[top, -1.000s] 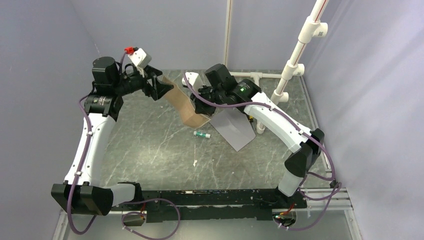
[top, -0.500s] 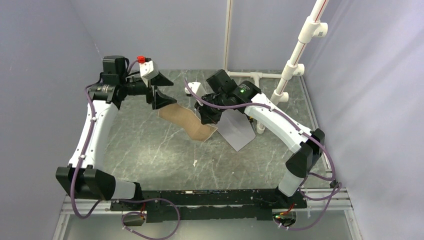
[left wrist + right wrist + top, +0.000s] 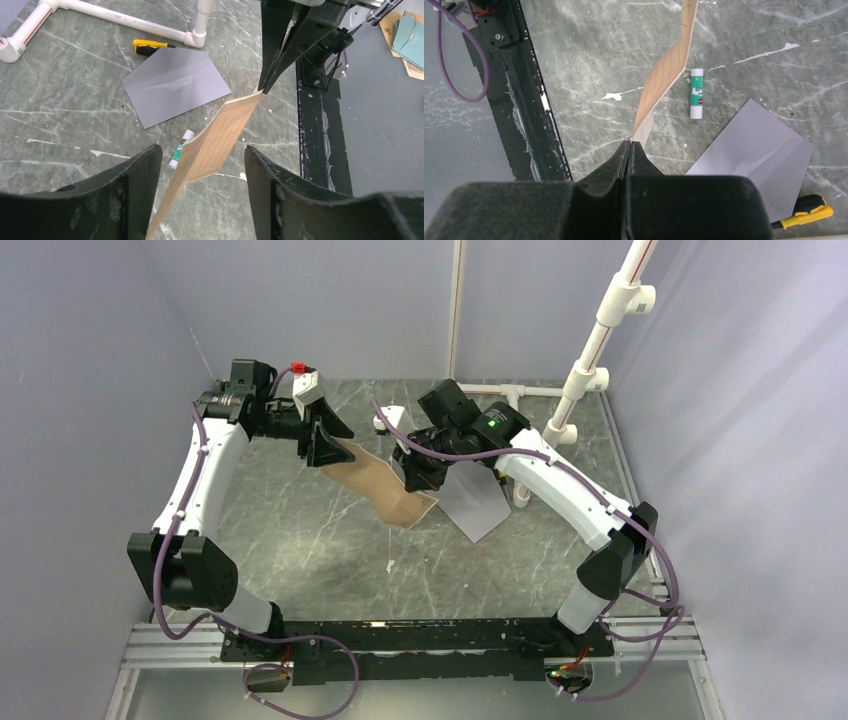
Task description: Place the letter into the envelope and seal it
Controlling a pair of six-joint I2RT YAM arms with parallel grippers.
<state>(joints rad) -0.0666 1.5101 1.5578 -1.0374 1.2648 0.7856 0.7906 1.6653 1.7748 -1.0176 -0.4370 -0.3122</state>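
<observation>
My right gripper (image 3: pixel 630 144) is pinched closed on the right end of the letter (image 3: pixel 667 70), which is lifted and bowed. My left gripper (image 3: pixel 202 152) stands wide apart, straddling the letter's left end. The envelope (image 3: pixel 172 85) lies flat just to the right.

light: bright, even | shadows: soft, faint | focus: sharp, nearest parts blurred

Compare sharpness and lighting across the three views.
Top external: even, soft light on the table, everything sharp. Left wrist: the left fingers loom dark and soft-edged; the envelope is crisp. Right wrist: the right fingers are a dark blur, the glue stick sharp.
</observation>
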